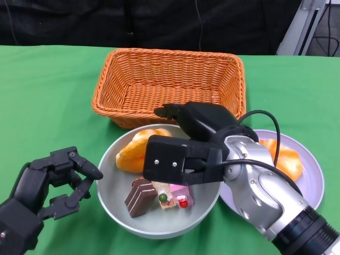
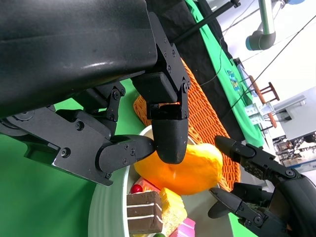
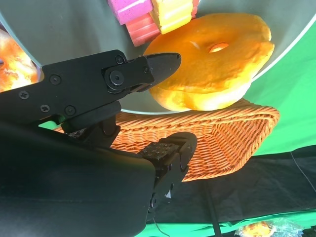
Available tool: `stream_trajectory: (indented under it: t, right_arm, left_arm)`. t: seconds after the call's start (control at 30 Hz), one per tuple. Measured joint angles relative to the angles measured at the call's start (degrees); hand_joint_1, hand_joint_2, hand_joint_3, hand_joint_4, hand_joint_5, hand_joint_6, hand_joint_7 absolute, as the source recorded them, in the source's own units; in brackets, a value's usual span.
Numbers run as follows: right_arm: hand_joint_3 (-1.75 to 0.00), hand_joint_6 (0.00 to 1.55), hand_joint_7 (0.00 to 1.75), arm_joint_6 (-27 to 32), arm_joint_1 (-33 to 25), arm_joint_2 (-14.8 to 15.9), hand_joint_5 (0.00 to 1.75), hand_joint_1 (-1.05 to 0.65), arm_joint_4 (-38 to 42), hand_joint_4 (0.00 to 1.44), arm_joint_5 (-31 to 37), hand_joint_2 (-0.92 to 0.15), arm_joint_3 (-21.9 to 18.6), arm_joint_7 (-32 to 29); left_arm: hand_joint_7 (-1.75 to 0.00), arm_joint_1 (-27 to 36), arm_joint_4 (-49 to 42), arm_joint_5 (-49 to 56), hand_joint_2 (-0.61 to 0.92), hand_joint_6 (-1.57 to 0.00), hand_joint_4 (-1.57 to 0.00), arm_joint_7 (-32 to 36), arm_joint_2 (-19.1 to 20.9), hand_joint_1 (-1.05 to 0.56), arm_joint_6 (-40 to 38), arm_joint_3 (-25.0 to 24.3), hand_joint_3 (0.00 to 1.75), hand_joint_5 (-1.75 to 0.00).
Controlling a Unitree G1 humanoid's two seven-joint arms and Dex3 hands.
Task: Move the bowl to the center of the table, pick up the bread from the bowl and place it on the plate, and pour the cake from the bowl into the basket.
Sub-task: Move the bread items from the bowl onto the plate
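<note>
Near the front edge of the green-clothed table (image 1: 42, 90) sits the round grey bowl (image 1: 114, 212), and it's crowded in there: a golden-orange bread roll (image 1: 130, 154) lies against the bowl's far-left wall, while a chocolate-brown layered cake slice (image 1: 139, 197) sits mid-bowl with a yellow cake piece topped with a green and a red ball (image 1: 166, 198) and a pink cake block (image 1: 183, 194) just beside it. The right hand (image 1: 183, 143) hangs right over the bowl, fingers apart and holding nothing, one fingertip (image 3: 165, 64) touching or all but touching the bread in the right wrist view, the others reaching past it toward the basket. That hand and its silver forearm (image 1: 260, 186) cover the bowl's right rim. Just beyond the bowl, toward the far edge, stands the orange woven wicker basket (image 1: 170, 79), almost touching the bowl's far rim. To the right, the pale lilac plate (image 1: 313, 175) carries another orange bread piece (image 1: 284, 156), partly hidden by the forearm and its black cable (image 1: 268, 119). Left of the bowl, the left hand (image 1: 50, 183) hovers above the cloth just beside the rim, fingers curled in loosely and gripping nothing.
</note>
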State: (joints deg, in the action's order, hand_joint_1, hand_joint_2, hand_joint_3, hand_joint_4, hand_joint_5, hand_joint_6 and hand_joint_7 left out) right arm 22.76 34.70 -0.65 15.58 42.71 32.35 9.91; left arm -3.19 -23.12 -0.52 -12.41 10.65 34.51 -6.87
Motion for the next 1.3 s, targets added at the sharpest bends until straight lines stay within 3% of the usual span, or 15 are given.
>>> stream_trajectory:
  t: [0.43, 1.0, 1.17, 1.3]
  right_arm:
    - [-0.10, 0.62, 0.07, -1.60, -0.08, -0.98, 0.95, -0.57, 2.28, 1.00, 0.25, -0.92, 1.75, -2.82]
    - [-0.05, 0.88, 0.09, -3.42, -1.58, -0.99, 1.46, -0.41, 2.82, 0.81, 1.86, -0.92, 3.66, -8.54]
    - [-0.04, 0.86, 0.09, -3.47, -1.66, -1.06, 1.45, -0.41, 3.04, 0.79, 2.31, -0.92, 4.31, -8.95]
    - [-0.04, 0.80, 0.04, -3.05, -1.63, -1.10, 1.31, -0.44, 3.07, 0.83, 3.00, -0.92, 4.80, -8.57]
  left_arm:
    - [-1.14, 0.01, 0.03, 0.12, 0.70, -0.84, -0.82, 0.11, 0.00, -0.15, 1.05, 0.00, 0.69, -1.43]
    - [-1.13, 0.00, -0.14, 0.09, 0.71, -0.84, -0.82, 0.19, 0.00, -0.14, 1.16, 0.01, 0.69, -1.42]
    - [-1.13, 0.00, -0.14, 0.10, 0.70, -0.84, -0.82, 0.19, 0.00, -0.13, 1.17, 0.00, 0.69, -1.43]
    - [-1.13, 0.01, -0.13, 0.10, 0.70, -0.85, -0.82, 0.20, 0.00, -0.15, 1.17, 0.00, 0.69, -1.43]
